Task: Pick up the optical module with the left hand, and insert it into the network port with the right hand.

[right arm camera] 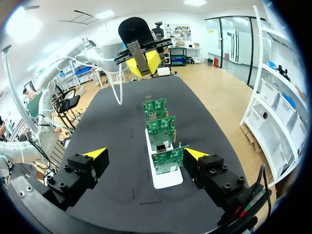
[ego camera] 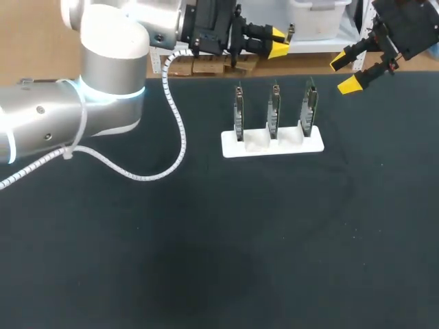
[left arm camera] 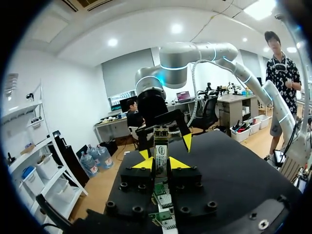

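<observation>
At twelve o'clock from the board rack [ego camera: 272, 145], the left gripper [ego camera: 278, 42] pinches the optical module [left arm camera: 161, 155] toward the wide-open right gripper [ego camera: 345, 73] at two o'clock, seemingly for handover.

3 circuit boards [ego camera: 274, 110], 1 white stand [ego camera: 230, 147], 1 optical module [left arm camera: 161, 156]

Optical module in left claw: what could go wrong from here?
Handover: the slim silver optical module sits clamped in the left claw, and the right claw is open and apart from it; a skewed regrasp could drop it.
Crowding: the three green circuit boards stand close together on the white rack; the right claw might bump a neighbour while inserting.
</observation>
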Controlling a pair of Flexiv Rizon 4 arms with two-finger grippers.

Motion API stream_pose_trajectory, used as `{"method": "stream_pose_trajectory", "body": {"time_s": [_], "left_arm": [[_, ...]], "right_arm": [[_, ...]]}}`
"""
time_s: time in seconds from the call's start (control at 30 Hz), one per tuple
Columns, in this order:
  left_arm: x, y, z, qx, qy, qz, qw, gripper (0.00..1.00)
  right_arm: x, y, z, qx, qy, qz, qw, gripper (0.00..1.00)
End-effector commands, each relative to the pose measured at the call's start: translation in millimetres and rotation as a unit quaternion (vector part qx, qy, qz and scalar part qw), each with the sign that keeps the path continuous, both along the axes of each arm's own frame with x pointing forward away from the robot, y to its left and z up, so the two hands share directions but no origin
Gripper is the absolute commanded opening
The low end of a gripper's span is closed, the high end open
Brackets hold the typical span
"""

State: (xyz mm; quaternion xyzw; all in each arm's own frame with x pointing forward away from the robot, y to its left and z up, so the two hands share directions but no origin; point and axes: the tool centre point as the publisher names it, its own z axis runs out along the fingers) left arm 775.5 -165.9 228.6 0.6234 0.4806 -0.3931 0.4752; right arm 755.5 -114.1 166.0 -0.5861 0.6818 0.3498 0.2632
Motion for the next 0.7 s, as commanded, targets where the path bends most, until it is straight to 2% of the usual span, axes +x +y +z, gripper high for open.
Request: {"method": "stream_pose_trajectory", "body": {"time_s": [0.03,0.07,0.43,0.53,0.6,0.7], "left_arm": [[10.2,-7.4,-1.5,0.011,0.002,-0.015,1.000,0.00],[10.4,-6.9,-0.9,0.024,-0.009,-0.017,1.000,0.00],[10.4,-6.9,-0.9,0.024,-0.009,-0.017,1.000,0.00],[3.9,-15.9,-0.7,-0.002,-0.006,-0.007,1.000,0.00],[2.8,-26.6,-2.9,-0.037,-0.007,-0.010,0.999,0.00],[1.0,-39.1,-6.8,-0.069,-0.001,-0.015,0.998,0.00]], "right_arm": [[-1.5,0.1,0.1,0.000,-0.001,-0.001,1.000,1.00],[-1.5,0.1,0.1,0.000,-0.001,-0.001,1.000,1.00],[-1.5,0.1,0.1,0.000,-0.001,-0.001,1.000,1.00],[-1.5,0.1,0.1,0.000,-0.001,-0.001,1.000,1.00],[-1.5,0.1,0.1,0.000,-0.001,-0.001,1.000,1.00],[-1.5,0.1,0.1,0.000,-0.001,-0.001,1.000,1.00]]}}
